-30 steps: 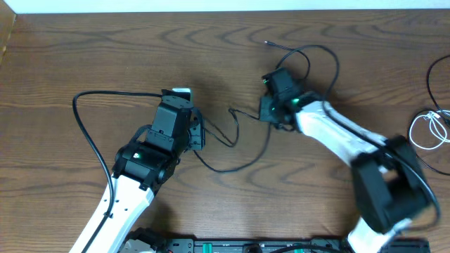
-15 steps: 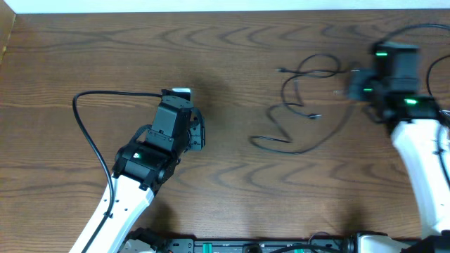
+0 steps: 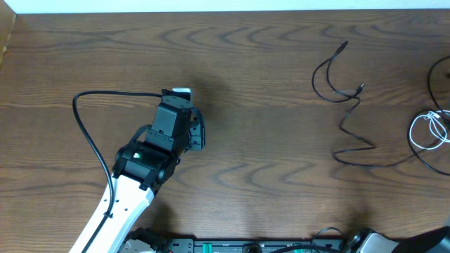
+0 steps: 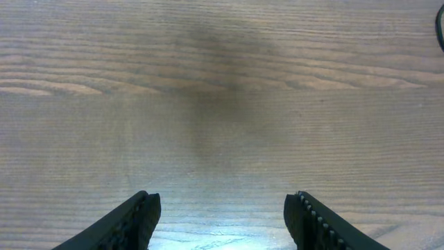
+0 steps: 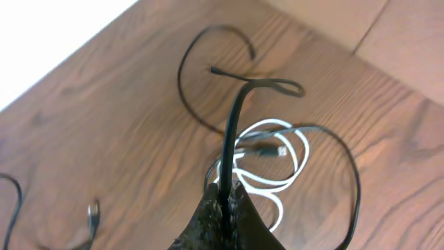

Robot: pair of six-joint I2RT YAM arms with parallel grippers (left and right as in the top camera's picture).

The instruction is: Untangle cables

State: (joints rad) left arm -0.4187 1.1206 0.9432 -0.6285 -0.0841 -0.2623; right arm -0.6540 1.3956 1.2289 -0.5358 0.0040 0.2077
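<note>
Right claw (image 5: 225,200), seen from its wrist camera, is clenched on a thin black cable (image 5: 234,128). The strand is pinched between the two dark fingers and rises from them to a small narrow loop. Just beyond the claw, under that strand, a white cable (image 5: 272,182) lies in a loose coil of a few turns on the wood surface (image 5: 104,118), with a small plug resting inside the coil. More black cord curves around and over the white coil; it is hard to tell whether these curves belong to the held cable or to another one.

From overhead the right claw is out of frame. The white cable sits at the far right edge, and the held black cable (image 3: 343,127) trails to its left, in an open zigzag with small plug ends. Left claw (image 4: 222,222), released and empty, hovers over bare wood on the left side, well apart from every cable.

The cables look very light, limp and smooth. They are likely to sag, trail and slip through a weak pinch, and to snag where one crosses another. A good hold is probably a plain stretch just behind a plug, not the plug itself, with a slow lift so that the white coil is not dragged along
</note>
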